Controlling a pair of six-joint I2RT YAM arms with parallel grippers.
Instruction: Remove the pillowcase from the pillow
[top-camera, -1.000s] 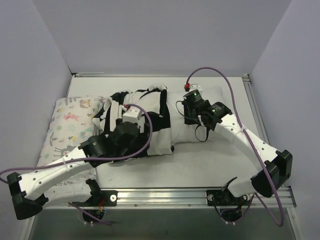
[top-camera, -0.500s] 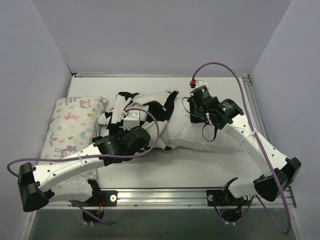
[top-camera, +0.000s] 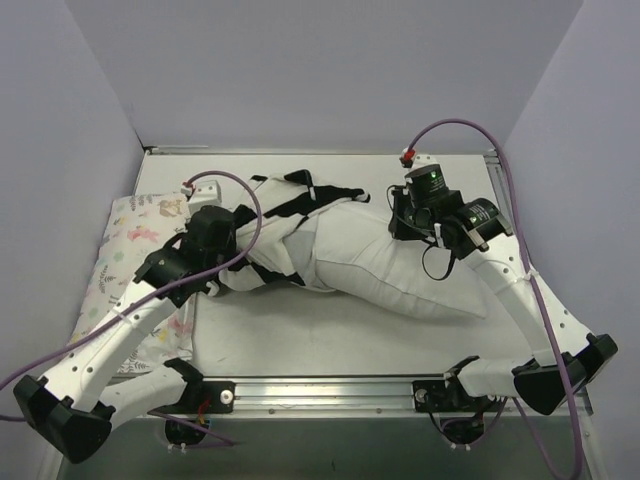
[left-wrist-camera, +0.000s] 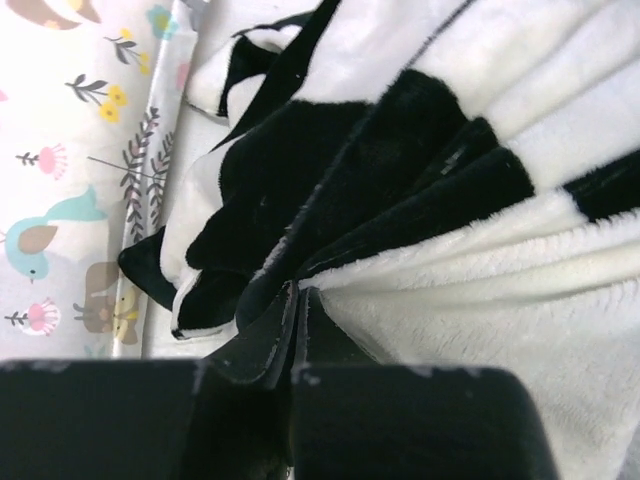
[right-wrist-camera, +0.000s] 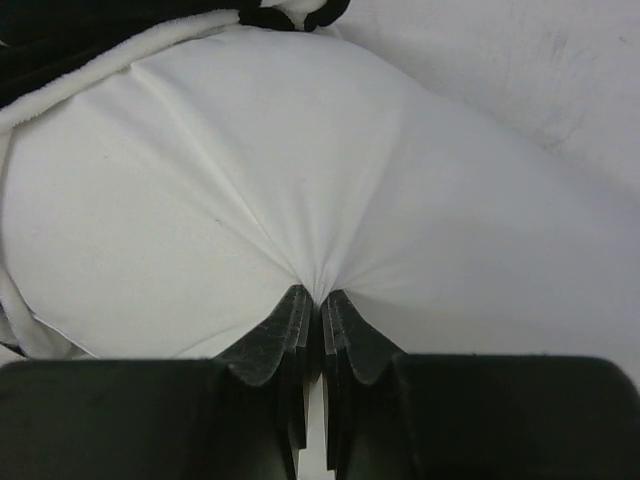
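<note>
Surroundings: A pale animal-print pillow (top-camera: 130, 250) lies along the left edge of the white desk (top-camera: 330, 330), partly under the left arm. A metal rail (top-camera: 330, 385) runs along the near edge between the two arm bases. A purple cable (top-camera: 455, 125) loops above the right wrist near the far right corner.

In the way: The left arm crosses over the animal-print pillow. The bunched checkerboard fabric sits just beside that pillow's printed edge, as the left wrist view shows.

Left gripper: The left gripper (left-wrist-camera: 298, 295) has its fingers pressed together on a pleated fold of the pillowcase (top-camera: 280, 225), with black and white plush fanning out from the pinch.

Right gripper: The right gripper (right-wrist-camera: 321, 300) is clamped on a tuck of the plain white pillow (top-camera: 390, 270), and creases radiate from the fingertips.

Pillowcase: It is gathered in a crumpled heap left of the desk's centre, around the pillow's left end. It stretches from the left gripper rightward to the desk's centre.

Pillow: It lies slantwise from the centre toward the near right corner, bare over most of its length. The right gripper holds it on its far side.

Since a second ago: The left arm has swung toward the left edge and drawn the pillowcase with it. The right gripper has shifted toward the right edge. The checkerboard then covered about half the pillow, and far more white shows now.
</note>
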